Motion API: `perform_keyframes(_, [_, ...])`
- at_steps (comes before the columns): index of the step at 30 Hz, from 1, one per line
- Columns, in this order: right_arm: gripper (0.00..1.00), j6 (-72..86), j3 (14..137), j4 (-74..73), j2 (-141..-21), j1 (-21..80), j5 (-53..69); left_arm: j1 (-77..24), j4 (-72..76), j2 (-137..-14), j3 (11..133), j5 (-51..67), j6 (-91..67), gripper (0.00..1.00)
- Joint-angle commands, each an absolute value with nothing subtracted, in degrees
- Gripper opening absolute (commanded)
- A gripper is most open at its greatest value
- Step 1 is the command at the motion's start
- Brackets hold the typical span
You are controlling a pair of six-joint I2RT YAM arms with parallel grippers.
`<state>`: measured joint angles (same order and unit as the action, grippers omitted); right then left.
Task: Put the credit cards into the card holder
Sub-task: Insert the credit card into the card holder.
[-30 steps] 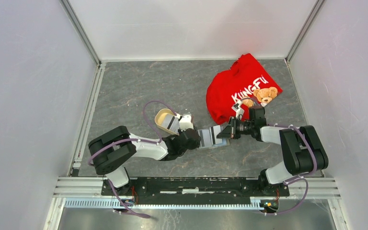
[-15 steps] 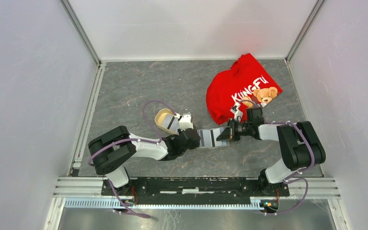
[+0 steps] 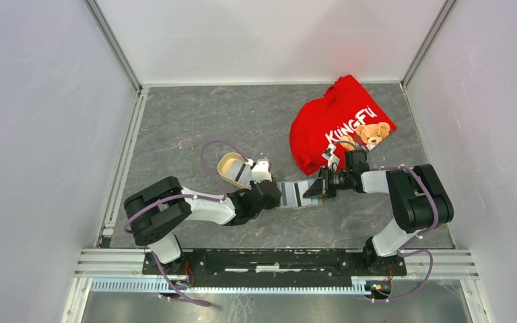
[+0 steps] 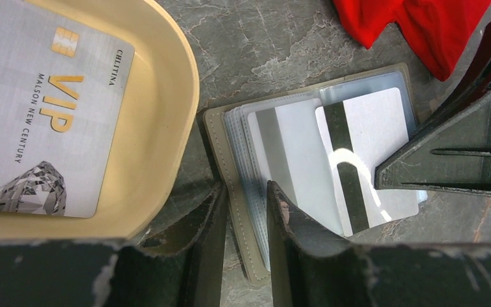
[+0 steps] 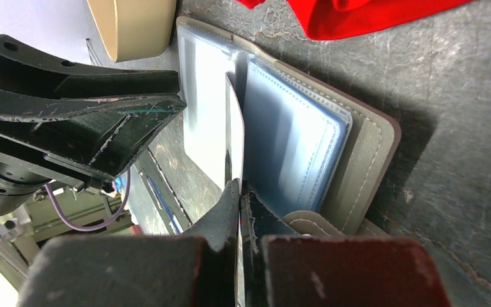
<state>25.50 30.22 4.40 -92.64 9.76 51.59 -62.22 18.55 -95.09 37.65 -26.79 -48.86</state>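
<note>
Right gripper [image 5: 239,192] pinches the striped credit card [image 4: 366,150] edge-on, long axis aimed left into the card holder [image 5: 366,148], whose opposite edge the left gripper [image 4: 246,190] clamps.

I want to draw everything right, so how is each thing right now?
card holder: lying open on the table.
striped card: gripped upright, edge among the holder's sleeves.
VIP card: face up in the beige tray.
left fingers: shut on the card holder's cover.
right fingers: shut on the striped card.
red shirt: crumpled on the table.
</note>
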Motion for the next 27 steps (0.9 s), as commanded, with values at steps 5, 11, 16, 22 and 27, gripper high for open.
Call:
perform_keyframes(5, [0.00, 24.88, 32.04, 1.41, -97.40, 10.40, 48.46, -62.40, 16.17, -97.24, 35.63, -22.42, -44.12, 0.33])
perform_keyframes(11, [0.00, 25.31, 32.61, 0.67, -96.75, 10.36, 47.95, -62.37, 16.38, -97.38, 35.70, -22.24, -44.27, 0.33])
perform_keyframes(16, [0.00, 25.59, 32.17, 0.94, -96.04, 9.94, 46.74, -62.38, 15.78, -97.17, 35.82, -22.57, -44.17, 0.33])
perform_keyframes(22, [0.00, 23.76, 34.88, 0.29, -98.71, 9.97, 47.05, -62.33, 15.91, -97.56, 35.98, -22.15, -43.88, 0.33])
perform_keyframes(27, [0.00, 21.16, 36.30, -1.68, -99.77, 9.96, 46.08, -62.38, 15.91, -97.47, 35.63, -22.06, -43.87, 0.33])
